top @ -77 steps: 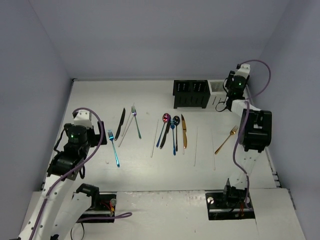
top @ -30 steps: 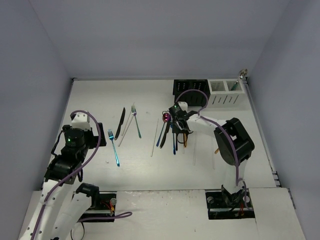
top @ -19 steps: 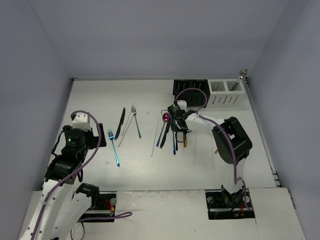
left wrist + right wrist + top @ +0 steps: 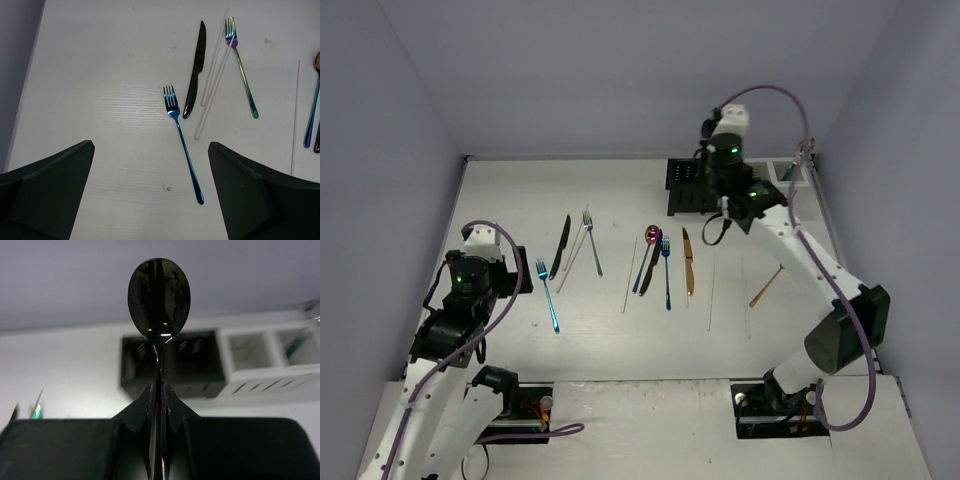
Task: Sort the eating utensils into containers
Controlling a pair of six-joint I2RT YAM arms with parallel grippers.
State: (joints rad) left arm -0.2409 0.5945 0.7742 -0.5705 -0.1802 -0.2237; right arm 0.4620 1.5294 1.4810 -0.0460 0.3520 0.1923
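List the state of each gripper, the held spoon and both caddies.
Left gripper: open, empty, near the blue fork.
Right gripper: shut on the black spoon.
Black spoon: held upright, bowl up.
Black caddy: upright, contents too dark to tell.
White caddy: upright, a utensil in one compartment.

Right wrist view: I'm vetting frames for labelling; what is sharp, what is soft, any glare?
Right wrist view, foreground: the black spoon is sharp, with a small bright glint at the bowl's neck. Right wrist view, background: the black caddy and white caddy are slightly soft.
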